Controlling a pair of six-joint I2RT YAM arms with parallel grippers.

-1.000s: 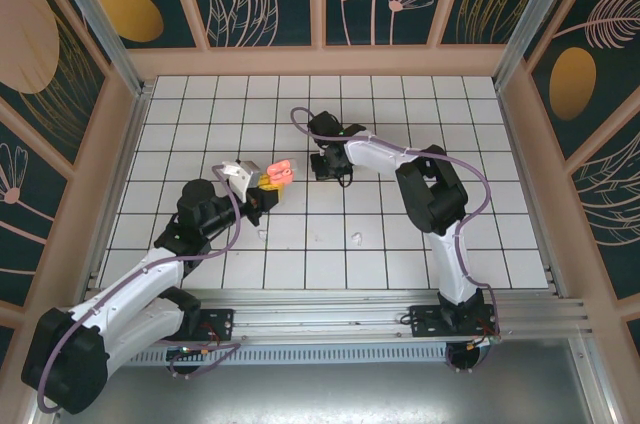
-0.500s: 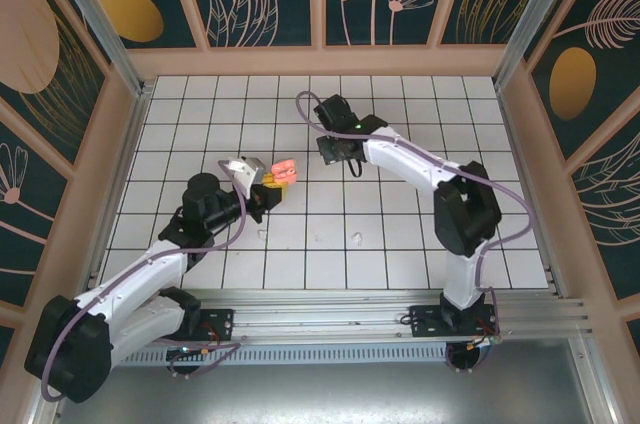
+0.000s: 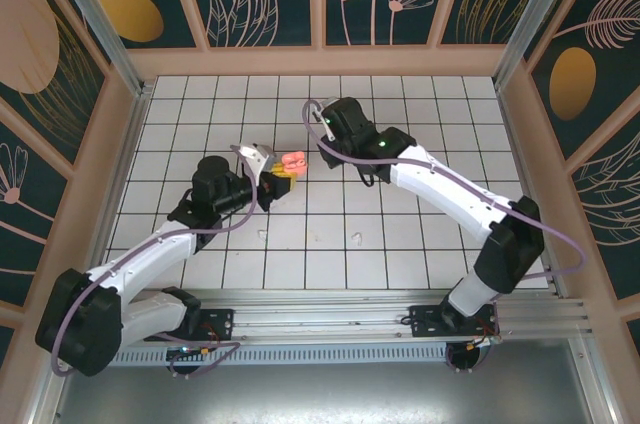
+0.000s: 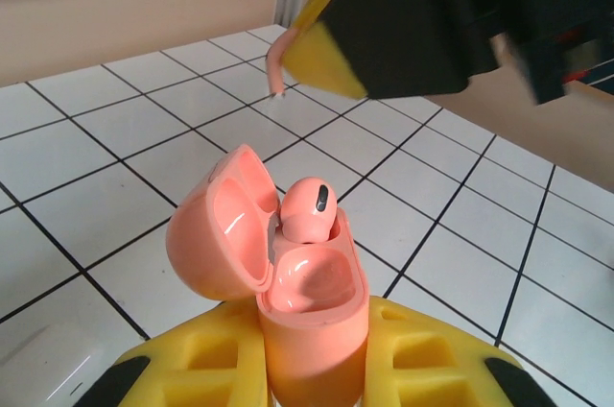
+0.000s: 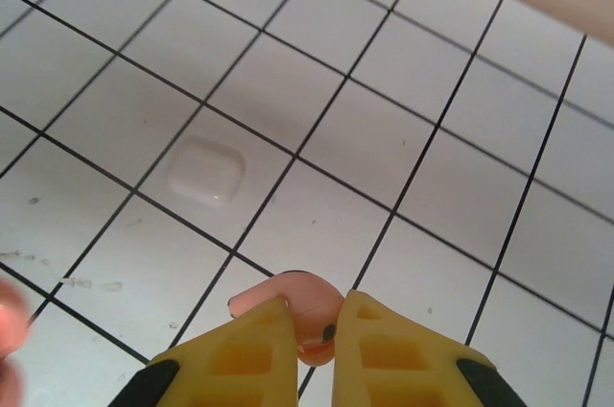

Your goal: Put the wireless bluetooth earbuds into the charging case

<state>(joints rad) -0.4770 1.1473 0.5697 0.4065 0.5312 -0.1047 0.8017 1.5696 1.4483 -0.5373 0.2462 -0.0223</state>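
One salmon-pink glossy plastic earbud is seated and three are left, as I read it. From the top external camera, the left jaws hold the small salmon-pink plastic charging case (image 3: 291, 161) up over the white-tiled table (image 3: 200, 109). The right arm's head is close beside it. Two tiny white glossy earbuds lie loose on the tiles nearer the arm bases, one (image 3: 262, 234) well apart from the other (image 3: 355, 239) and both well apart from the case. From the left wrist camera, the left jaws, yellow-padded, pinch the charging case (image 4: 305, 330) upright by its lower body, with its lid (image 4: 213, 234) hinged back to the left. The seated pink earbud (image 4: 307, 210) sits in the far socket, while the near socket (image 4: 312, 282) is bare and shiny. Above, apart from the case, hangs a dark finger with a yellow tip (image 4: 321, 57), and a thin pink piece (image 4: 277, 63) curls out beside it, probably a bud's stem. From the right wrist camera, the right jaws are pressed onto the second pink earbud (image 5: 305, 319), high over a closed white pillow-shaped case (image 5: 206, 172) on a tile. Judged from this, the held bud has yet to go into the empty socket. The white earbuds are untouched and presumably belong in the white case, which is not yet open.
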